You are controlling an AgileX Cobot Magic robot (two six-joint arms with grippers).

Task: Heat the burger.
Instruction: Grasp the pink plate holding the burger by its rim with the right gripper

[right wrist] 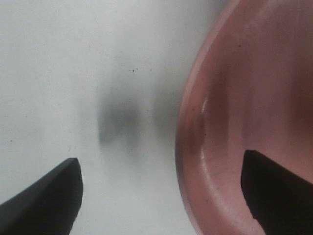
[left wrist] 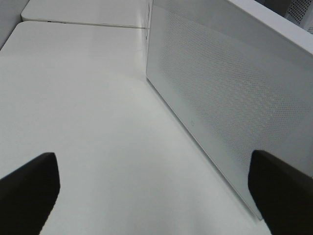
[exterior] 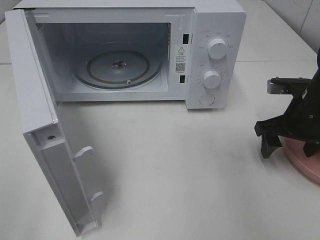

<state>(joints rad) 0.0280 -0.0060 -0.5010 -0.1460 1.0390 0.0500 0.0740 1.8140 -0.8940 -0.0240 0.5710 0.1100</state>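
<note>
The right tool (right wrist: pixel 161 198) is released, jaws wide: one finger over the plate (right wrist: pixel 234 112), the other over bare desk (right wrist: pixel 58 73). The left tool (left wrist: pixel 156 193) is released, above the desk, beside the door (left wrist: pixel 220 98). The microwave (exterior: pixel 212 55) stands open at 10 o'clock from the plate. The burger's position cannot be told.

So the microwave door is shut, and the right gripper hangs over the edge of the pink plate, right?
Not quite: the microwave door is swung wide open, as the exterior high view shows. The rest holds: the right gripper hangs over the edge of the pink plate.
</note>
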